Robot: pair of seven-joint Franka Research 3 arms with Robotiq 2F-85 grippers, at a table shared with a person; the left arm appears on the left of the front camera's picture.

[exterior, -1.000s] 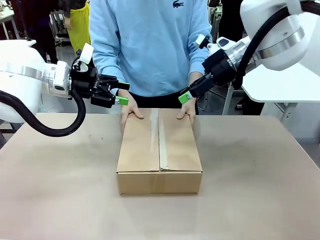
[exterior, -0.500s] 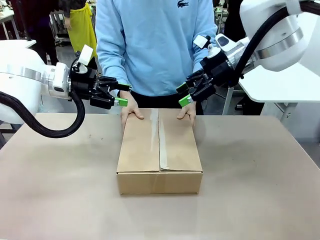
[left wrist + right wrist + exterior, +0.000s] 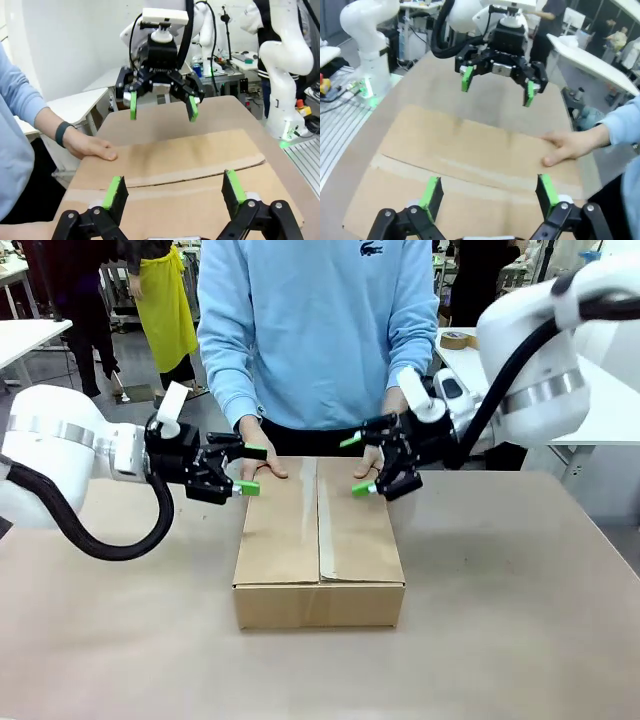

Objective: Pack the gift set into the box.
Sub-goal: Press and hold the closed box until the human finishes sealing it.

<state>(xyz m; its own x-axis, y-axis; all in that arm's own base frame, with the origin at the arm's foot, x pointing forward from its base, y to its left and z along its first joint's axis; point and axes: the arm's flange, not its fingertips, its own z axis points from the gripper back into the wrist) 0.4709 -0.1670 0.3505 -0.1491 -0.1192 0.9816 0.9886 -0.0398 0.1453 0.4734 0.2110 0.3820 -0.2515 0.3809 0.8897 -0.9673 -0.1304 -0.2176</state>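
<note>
Flanking the far end of the box [image 3: 318,540], left gripper [image 3: 252,469] and right gripper [image 3: 356,465] gape.

Box [image 3: 319,540] top blocked at far end
Both far corners are covered by the person's hands [image 3: 263,463]; the table [image 3: 520,640] is left bare along its near edge.

Beige table [image 3: 520,640]; person in light blue sweatshirt [image 3: 315,330] standing at its far edge (dark wristband [image 3: 62,134] on one wrist); tape roll [image 3: 457,339] on white side table [image 3: 455,358] behind.
</note>
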